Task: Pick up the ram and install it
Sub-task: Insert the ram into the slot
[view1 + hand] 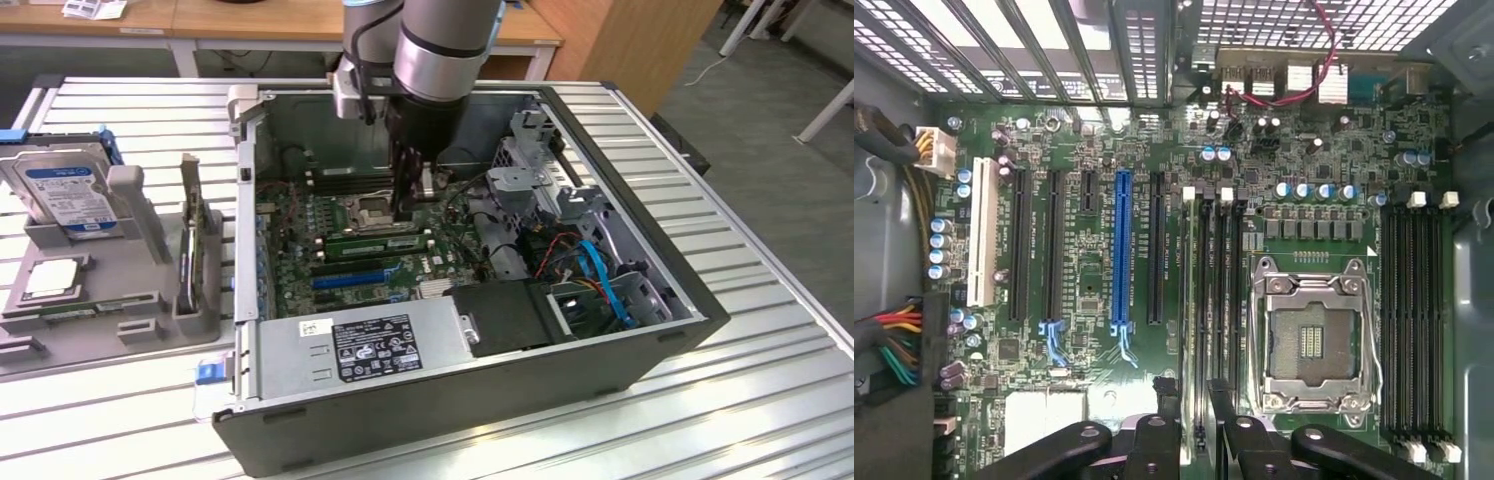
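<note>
**Ram at the slot, seating step in hand**

The arm reaches down into the open computer case (467, 400) on the desk (761, 380), and the tool (424, 205) hangs just over the motherboard (441, 262). The pickup looks done. The ram (378, 243) lies along the bank of memory slots between the empty processor socket (367, 208) and the blue expansion slot (350, 277).

In the wrist view the ram (1201, 300) appears edge-on as a thin pale line. It runs the length of one slot, beside the processor socket (1309, 335), from the white latches (1190, 191) toward the tool (1192, 405). In the exterior view the tool stands over the end of the stick toward that view's right, not over its middle.

I cannot tell whether the tool is pinching the stick, merely straddling it, or spread clear of it. I also cannot tell whether the stick is fully home or only resting in the slot mouth.

My reading is that the work is at insertion. Finishing it would call for the stick to stay square in its slot and for a straight push downward, firm enough for the end latches to close. Pressing on one end alone risks rocking the stick or loading the board unevenly.
</note>
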Controlling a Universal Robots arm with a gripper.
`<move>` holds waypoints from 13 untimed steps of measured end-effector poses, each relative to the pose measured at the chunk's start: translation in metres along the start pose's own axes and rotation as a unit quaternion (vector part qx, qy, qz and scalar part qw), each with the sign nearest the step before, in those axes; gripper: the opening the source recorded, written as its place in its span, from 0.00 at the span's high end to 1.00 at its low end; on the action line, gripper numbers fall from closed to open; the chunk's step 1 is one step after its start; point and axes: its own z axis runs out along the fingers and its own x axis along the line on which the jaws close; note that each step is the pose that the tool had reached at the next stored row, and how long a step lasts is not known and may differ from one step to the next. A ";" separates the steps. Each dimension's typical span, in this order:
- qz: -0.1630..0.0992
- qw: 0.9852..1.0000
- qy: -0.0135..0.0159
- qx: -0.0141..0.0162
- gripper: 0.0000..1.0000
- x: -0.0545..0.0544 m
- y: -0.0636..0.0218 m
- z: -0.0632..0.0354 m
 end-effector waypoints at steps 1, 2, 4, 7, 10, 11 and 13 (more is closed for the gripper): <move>0.000 1.000 0.000 0.000 0.75 0.000 0.0001 -0.0013; 0.000 1.000 0.000 0.000 0.75 0.000 0.0001 -0.0024; 0.000 1.000 0.000 0.000 0.75 0.000 0.0002 -0.0045; 0.000 1.000 0.000 0.000 0.75 0.000 0.0004 -0.0069; 0.000 1.000 0.000 0.000 0.75 0.000 0.0005 -0.0086; 0.000 1.000 0.000 0.000 0.75 0.000 0.0005 -0.0090; 0.000 1.000 0.000 0.000 0.75 0.000 0.0006 -0.0096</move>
